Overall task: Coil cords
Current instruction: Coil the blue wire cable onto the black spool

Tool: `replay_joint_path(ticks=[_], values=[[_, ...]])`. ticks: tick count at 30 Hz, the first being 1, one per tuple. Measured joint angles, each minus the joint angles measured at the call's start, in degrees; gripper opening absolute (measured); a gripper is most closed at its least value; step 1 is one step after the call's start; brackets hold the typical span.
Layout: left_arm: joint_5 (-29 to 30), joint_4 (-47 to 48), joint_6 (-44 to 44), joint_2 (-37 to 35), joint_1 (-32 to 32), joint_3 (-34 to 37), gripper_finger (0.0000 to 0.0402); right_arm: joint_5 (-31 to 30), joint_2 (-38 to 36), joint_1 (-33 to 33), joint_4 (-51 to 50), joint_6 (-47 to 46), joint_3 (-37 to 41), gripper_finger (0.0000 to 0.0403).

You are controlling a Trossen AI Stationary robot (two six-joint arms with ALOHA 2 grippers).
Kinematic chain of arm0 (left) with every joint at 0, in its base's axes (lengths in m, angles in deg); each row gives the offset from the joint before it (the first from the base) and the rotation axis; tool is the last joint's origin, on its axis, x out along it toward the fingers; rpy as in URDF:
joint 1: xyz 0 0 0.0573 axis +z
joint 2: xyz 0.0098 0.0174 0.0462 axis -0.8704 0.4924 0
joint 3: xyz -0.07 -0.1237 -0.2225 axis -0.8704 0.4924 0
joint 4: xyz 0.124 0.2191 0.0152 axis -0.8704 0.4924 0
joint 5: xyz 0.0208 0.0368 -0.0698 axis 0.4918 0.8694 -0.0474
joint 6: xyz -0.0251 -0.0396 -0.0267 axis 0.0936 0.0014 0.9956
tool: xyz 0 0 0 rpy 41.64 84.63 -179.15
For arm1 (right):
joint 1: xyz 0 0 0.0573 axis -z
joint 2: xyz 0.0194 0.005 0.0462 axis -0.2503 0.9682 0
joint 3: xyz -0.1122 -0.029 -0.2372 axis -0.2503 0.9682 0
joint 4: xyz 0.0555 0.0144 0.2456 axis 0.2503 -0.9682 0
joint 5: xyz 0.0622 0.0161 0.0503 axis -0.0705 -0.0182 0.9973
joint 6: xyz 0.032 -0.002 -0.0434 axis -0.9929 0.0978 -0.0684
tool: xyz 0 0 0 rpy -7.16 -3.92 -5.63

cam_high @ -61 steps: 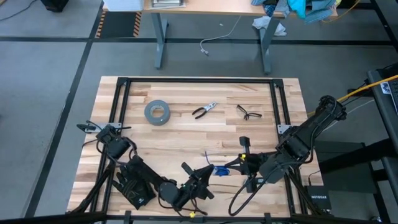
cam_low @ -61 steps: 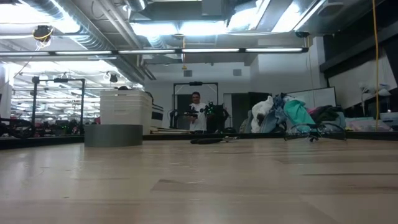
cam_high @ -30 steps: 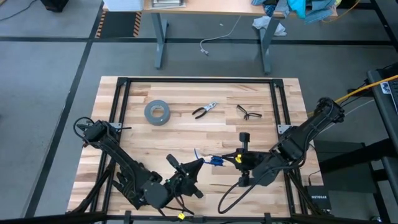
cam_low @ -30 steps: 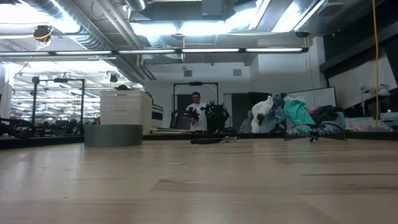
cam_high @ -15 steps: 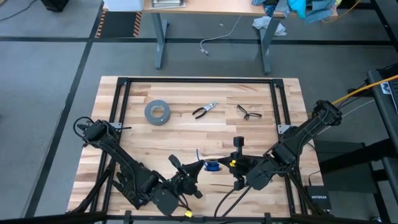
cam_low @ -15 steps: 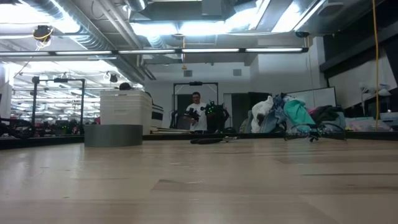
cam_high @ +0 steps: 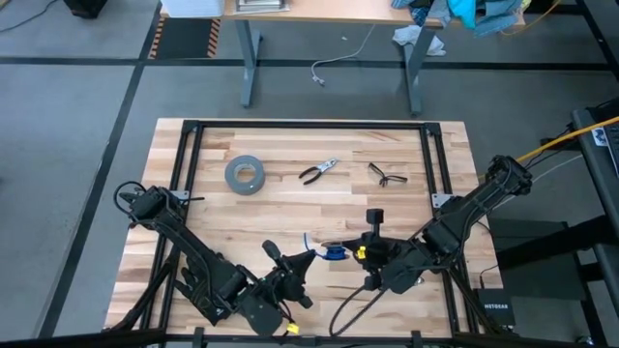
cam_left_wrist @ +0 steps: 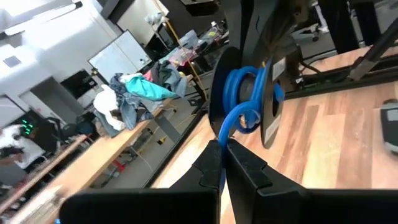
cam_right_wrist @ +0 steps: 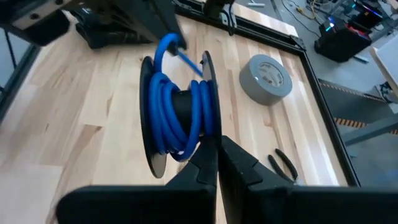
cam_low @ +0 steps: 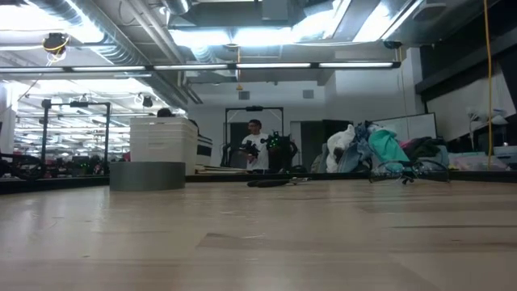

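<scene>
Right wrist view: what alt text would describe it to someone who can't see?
A black spool wound with blue cord is pinched at its rim by the right end effector, above a wooden table. Beyond lie a grey tape roll and pliers.

Two dark six-joint arms low over the near table edge, left two-finger gripper closed, pointing right, right two-finger gripper closed, pointing left, tips nearly meeting.

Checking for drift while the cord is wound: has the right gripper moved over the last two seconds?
Yes. In the high view the right gripper, shut on the black spool's rim, has shifted left along the table's near edge, ending farther left of the glasses.
</scene>
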Motion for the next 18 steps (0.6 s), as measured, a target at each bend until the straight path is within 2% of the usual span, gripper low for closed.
replay_joint_path(ticks=[9, 16, 18], values=[[-5.05, 11.92, 14.50, 0.09, 0.60, 0.00, 0.0021, 1.72, 0.51, 0.09, -1.46, -0.79, -0.04, 0.0003], [-15.25, 25.52, 32.97, 0.39, 2.66, 0.01, 0.0010, 5.54, 0.51, 0.18, -3.74, -2.04, -0.04, 0.0003], [-16.06, 26.90, 35.49, 1.08, 3.06, 0.02, 0.0018, 6.48, 0.51, 0.48, -4.06, -2.53, -0.05, 0.0003]])
